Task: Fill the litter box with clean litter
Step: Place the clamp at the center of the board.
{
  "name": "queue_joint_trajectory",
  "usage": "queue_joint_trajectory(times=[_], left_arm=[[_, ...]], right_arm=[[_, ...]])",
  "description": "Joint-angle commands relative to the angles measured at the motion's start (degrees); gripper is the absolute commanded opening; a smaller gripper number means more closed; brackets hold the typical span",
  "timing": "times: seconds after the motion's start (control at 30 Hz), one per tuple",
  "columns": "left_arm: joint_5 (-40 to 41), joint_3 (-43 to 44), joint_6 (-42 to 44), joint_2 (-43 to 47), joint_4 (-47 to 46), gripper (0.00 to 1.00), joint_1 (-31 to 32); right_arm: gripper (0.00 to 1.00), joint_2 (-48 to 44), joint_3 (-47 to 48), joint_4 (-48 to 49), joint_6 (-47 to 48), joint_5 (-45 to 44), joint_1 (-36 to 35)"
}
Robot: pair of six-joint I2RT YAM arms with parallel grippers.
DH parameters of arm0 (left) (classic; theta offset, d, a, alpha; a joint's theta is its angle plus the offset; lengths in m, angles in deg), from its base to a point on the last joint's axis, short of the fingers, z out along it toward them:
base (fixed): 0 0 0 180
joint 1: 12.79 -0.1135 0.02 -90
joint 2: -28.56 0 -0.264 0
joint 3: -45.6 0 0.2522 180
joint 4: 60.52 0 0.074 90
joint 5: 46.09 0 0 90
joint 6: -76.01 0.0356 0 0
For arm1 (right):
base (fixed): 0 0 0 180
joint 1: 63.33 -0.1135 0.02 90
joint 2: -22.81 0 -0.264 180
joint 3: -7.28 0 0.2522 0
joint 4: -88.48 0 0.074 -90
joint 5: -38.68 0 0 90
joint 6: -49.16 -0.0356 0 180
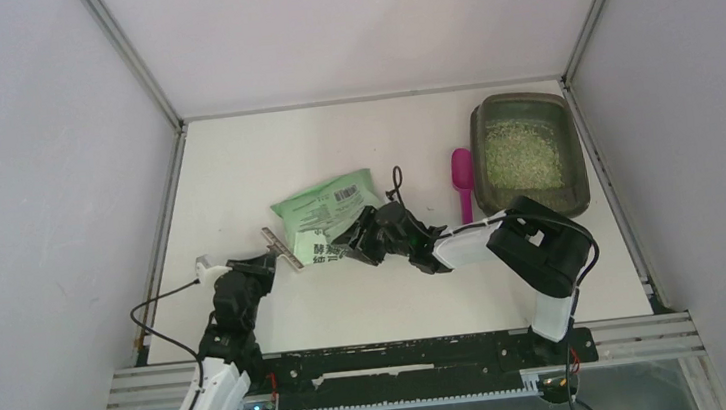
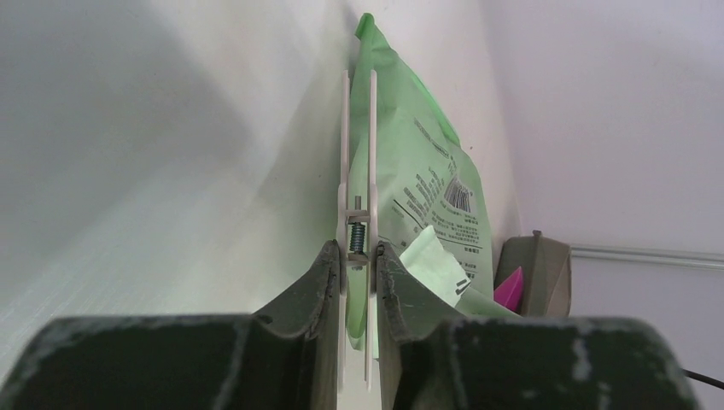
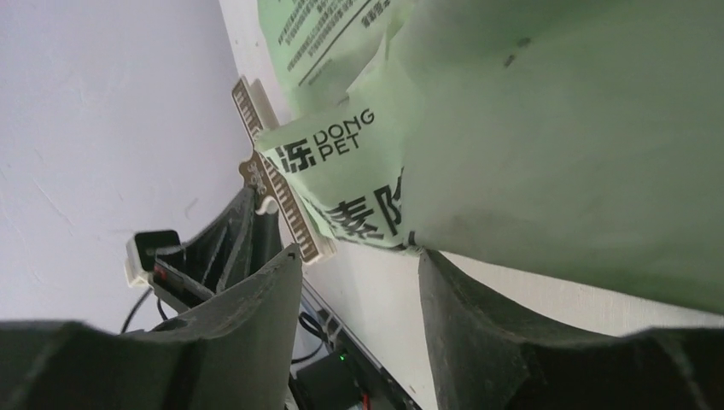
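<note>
Dark, rounded litter box (image 1: 581,176), right of the bag (image 1: 324,209), holds pale greenish litter (image 1: 523,154); the left gripper (image 2: 359,256) pinches a clip (image 2: 373,154) beside the bag; the right gripper (image 3: 357,254) stands spread at the bag.

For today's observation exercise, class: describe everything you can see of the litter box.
The litter box is a dark grey-brown, translucent-looking plastic tray with rounded corners and a raised rim. It sits flat at the table's far right, partly filled with the clean litter. A magenta scoop lies close on its left.
</note>
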Motion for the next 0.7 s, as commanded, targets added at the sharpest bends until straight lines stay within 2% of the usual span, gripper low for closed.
queue_joint_trajectory(times=[0.0,0.3,0.37,0.43,0.53,0.67], left_arm=[[0.20,-9.23,0.69,1.02,-2.27,0.00,-0.13],[0.67,-9.18,1.04,0.55,-2.40,0.00,-0.17],[0.63,-9.22,1.17,0.55,-2.25,0.00,-0.17],[0.65,-9.21,1.33,0.90,-1.88,0.00,-0.17],[0.41,-9.19,1.42,2.51,-0.65,0.00,-0.19],[-0.14,-6.36,3.71,5.90,5.60,0.00,-0.17]], right_arm=[[0.61,-2.30,0.02,-1.22,5.17,7.27,-1.46],[0.60,-10.64,2.51,-15.23,20.97,10.79,-0.93],[0.60,-12.61,2.94,-15.97,23.78,14.19,0.11],[0.59,-14.55,5.29,-20.94,27.83,16.46,1.38],[0.57,-17.72,8.57,-31.66,36.60,13.73,3.59],[0.57,-21.53,8.76,-37.95,41.12,14.12,8.78]])
